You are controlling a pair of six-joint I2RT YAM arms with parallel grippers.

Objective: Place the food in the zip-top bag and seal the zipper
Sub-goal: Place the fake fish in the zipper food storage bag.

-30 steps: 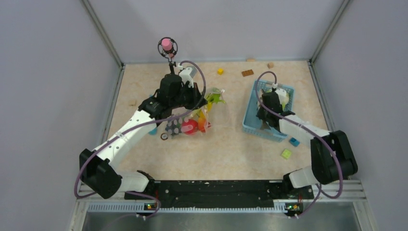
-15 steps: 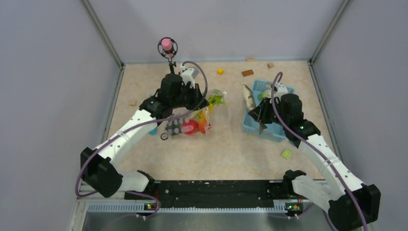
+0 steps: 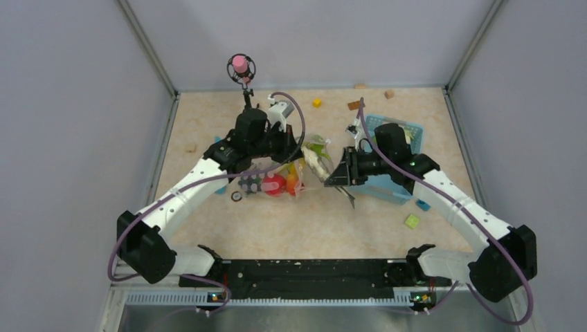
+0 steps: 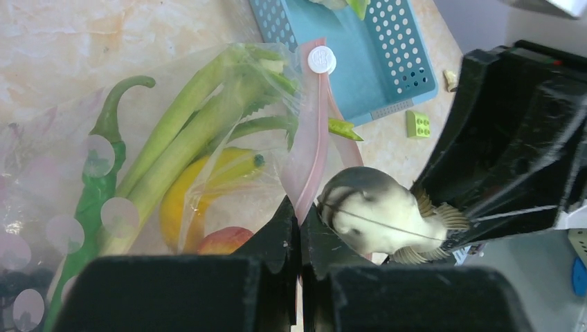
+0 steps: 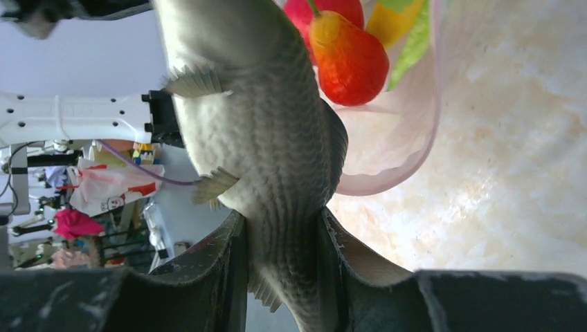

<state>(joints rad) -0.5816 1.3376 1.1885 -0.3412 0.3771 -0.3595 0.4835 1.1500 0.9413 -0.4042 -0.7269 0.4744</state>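
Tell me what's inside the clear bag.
Leafy green stalks, a banana, a green pod and a red fruit show through the bag. The fish is outside, at its mouth. The left gripper covers the rest.

From my end: silvery-grey fish (image 5: 263,138), fine scale pattern. The bag (image 4: 55,124) is clear with white dots and a pale pink zipper (image 4: 313,138). Inside it: green stalks (image 4: 180,124), yellow banana (image 4: 176,207), red-orange fruit (image 5: 349,62). Beyond the bag there's a light-blue perforated basket (image 4: 405,52) on the beige marbled tabletop (image 5: 519,138).
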